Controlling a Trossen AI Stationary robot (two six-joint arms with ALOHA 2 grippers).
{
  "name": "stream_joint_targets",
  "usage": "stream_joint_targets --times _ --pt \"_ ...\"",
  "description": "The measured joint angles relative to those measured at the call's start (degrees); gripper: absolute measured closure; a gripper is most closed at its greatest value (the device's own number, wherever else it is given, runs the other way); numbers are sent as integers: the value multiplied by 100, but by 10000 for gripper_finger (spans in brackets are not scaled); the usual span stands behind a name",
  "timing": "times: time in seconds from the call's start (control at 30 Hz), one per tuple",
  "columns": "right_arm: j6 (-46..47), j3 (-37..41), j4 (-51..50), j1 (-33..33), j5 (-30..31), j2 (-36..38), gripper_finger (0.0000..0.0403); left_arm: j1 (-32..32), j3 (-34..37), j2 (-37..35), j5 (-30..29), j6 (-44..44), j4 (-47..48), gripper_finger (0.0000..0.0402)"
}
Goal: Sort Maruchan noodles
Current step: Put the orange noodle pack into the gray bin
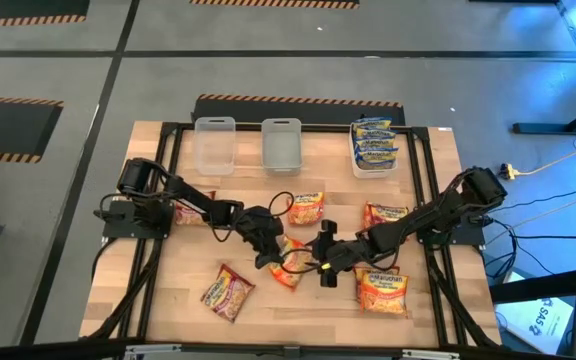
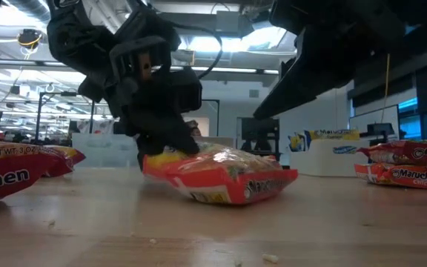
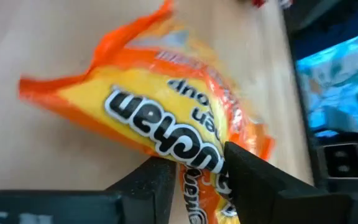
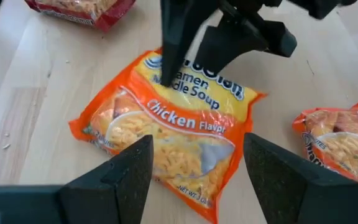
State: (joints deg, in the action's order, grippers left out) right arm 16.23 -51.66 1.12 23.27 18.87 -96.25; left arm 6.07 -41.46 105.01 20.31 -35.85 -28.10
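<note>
Noodles first: the orange chicken packet (image 1: 290, 268) is pinched at one end by the left gripper (image 1: 271, 252), reached in low over the table's (image 1: 168, 310) middle. Just beside that packet the right gripper (image 1: 325, 265) is held, fingers spread, empty. More packets are scattered around it; clear tubs (image 1: 215, 143) are set well beyond it.

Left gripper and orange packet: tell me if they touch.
Touching. The left wrist view shows the left gripper with fingers pinching the orange packet's edge.
</note>
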Motion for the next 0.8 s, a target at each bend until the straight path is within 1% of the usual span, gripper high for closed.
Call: stream_joint_targets --times 0.17,0.4,0.6,0.7,0.8 --pt "0 0 -8 -2 4 0 167 17 3 2 -129 59 24 315" --pt "-1 0 -4 -2 8 0 167 12 3 1 -33 202 20 393" --pt "-4 0 9 -2 6 27 167 13 3 -51 -21 302 68 399" --pt "-4 0 -34 -2 0 125 167 26 3 -260 -74 523 100 400" --pt "-6 -2 -77 -2 2 340 167 71 3 -690 -337 991 468 400"
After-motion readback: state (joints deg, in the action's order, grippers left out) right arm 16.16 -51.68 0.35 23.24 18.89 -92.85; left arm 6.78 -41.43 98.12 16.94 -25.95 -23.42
